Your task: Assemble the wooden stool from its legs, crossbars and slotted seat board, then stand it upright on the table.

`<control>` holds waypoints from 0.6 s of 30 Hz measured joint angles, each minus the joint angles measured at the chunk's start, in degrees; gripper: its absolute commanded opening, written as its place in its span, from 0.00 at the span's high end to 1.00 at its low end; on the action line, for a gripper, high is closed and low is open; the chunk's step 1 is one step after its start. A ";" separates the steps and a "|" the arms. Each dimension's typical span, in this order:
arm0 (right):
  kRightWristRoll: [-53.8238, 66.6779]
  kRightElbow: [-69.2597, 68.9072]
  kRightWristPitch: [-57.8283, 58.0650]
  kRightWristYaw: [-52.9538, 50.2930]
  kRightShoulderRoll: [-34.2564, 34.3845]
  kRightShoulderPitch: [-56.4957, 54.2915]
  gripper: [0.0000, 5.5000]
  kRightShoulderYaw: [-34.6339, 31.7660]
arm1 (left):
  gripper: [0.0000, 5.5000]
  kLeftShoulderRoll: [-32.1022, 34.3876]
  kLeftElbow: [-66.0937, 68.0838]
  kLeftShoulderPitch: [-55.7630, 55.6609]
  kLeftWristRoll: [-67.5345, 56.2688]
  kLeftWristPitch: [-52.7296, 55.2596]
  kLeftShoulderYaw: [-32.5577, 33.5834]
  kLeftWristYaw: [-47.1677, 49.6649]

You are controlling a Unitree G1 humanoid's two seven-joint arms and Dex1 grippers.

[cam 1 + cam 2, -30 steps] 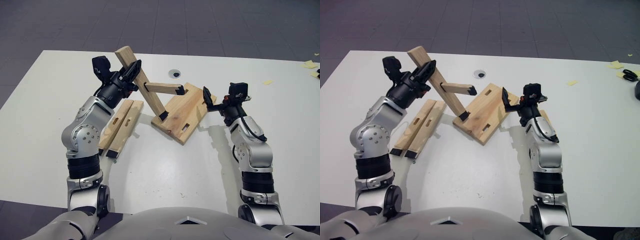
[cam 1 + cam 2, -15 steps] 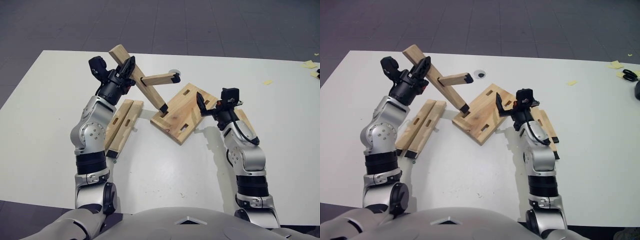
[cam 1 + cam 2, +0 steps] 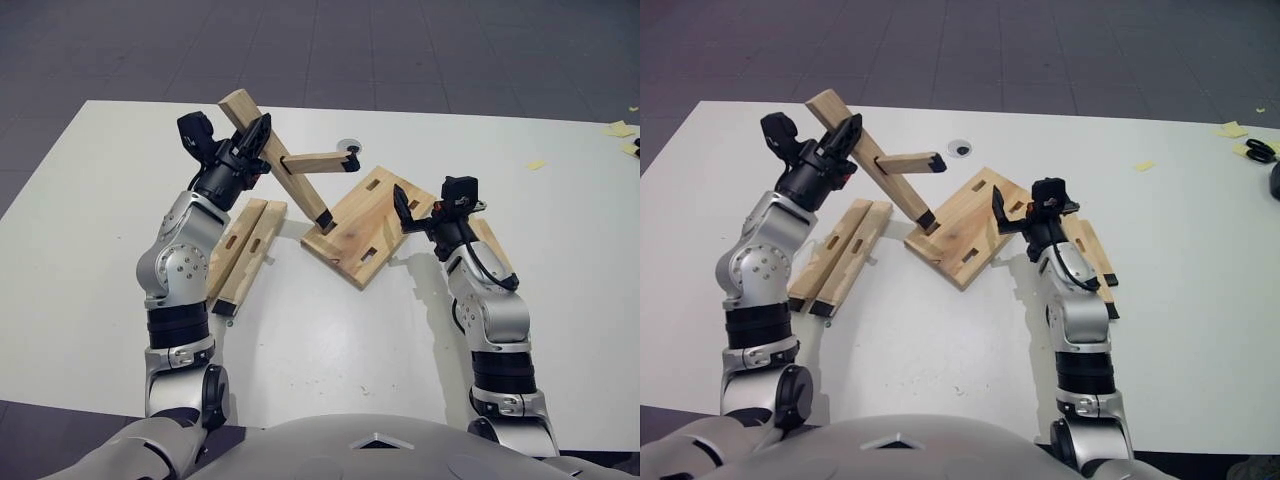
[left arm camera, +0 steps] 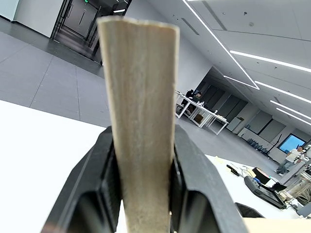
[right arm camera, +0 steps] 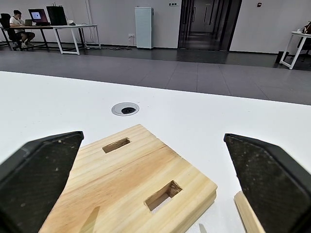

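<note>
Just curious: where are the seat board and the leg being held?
seat board (image 3: 362, 228), left eye view, bare top face.
held leg (image 3: 308, 195), left eye view, lower shaft.

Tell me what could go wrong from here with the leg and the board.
1. The left gripper holds the leg tilted, its black tip near the board's edge; pushed down at that angle, it may miss or jam in a slot.
2. The right gripper is open beside the board, not clamping it, so the board could slide under the leg's push.
3. The spare legs lie close below the left gripper and might get knocked if it lowers.
</note>
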 measured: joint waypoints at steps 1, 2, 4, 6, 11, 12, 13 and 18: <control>-0.04 0.01 -0.01 0.01 0.00 0.00 0.02 0.00 | 0.81 -0.14 0.32 0.04 0.20 -0.42 0.07 -0.23; -0.06 0.01 -0.01 0.03 0.01 0.00 0.02 0.00 | 0.81 -0.23 0.34 0.04 0.20 -0.51 0.10 -0.34; -0.09 0.02 -0.01 0.04 0.00 -0.01 0.02 0.00 | 0.81 -0.33 0.41 0.05 0.20 -0.55 0.27 -0.34; -0.27 0.02 -0.01 0.05 0.00 -0.01 0.02 0.00 | 0.81 -0.41 0.43 0.06 0.19 -0.55 0.36 -0.35; -0.39 0.03 -0.01 0.04 0.01 -0.01 0.02 -0.02 | 0.81 -0.39 0.41 0.05 0.13 -0.42 0.37 -0.56; -0.39 0.04 -0.01 0.04 0.03 -0.01 0.02 -0.02 | 0.81 -0.34 0.35 0.05 0.02 -0.23 0.35 -0.68; -0.40 0.05 -0.01 0.04 0.07 -0.01 0.02 -0.02 | 0.81 -0.23 0.20 0.05 -0.26 0.23 0.30 -1.07; -0.41 0.07 -0.01 0.04 0.42 -0.01 0.02 0.00 | 0.81 0.42 -0.82 0.05 -1.43 1.39 -0.46 -4.16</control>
